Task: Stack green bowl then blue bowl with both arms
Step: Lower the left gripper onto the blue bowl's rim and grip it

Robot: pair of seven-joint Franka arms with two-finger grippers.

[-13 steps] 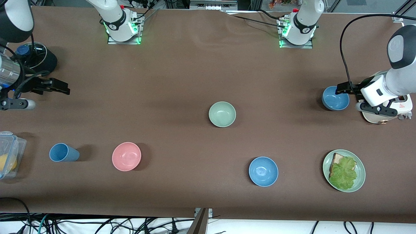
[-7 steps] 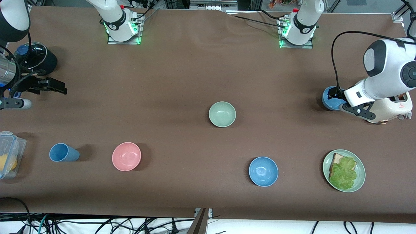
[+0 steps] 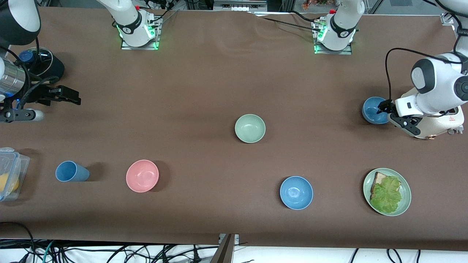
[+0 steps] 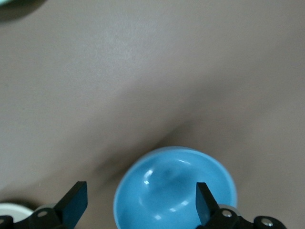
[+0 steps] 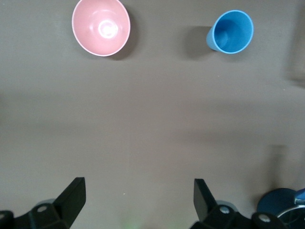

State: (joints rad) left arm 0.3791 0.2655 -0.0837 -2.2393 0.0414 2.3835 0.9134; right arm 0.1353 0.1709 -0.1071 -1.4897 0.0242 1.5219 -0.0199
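The green bowl (image 3: 250,128) sits upright and empty at the table's middle. One blue bowl (image 3: 296,192) sits nearer to the camera than it. A second blue bowl (image 3: 371,109) sits at the left arm's end. My left gripper (image 3: 384,107) is open, low over that second bowl. In the left wrist view the blue bowl (image 4: 174,191) lies under the left gripper (image 4: 140,205), one finger over its inside and one outside its rim. My right gripper (image 3: 71,98) is open and empty over bare table at the right arm's end, as the right wrist view (image 5: 138,200) shows.
A pink bowl (image 3: 142,175) and an upright blue cup (image 3: 71,171) lie toward the right arm's end. A green plate (image 3: 406,204) with bread and lettuce, a white appliance (image 3: 438,124), a black pot (image 3: 40,64) and a plastic box (image 3: 9,173) stand at the ends.
The left arm has swung round and brought its gripper down over the blue bowl at its end. The right gripper has shifted slightly. The bowls have not moved.
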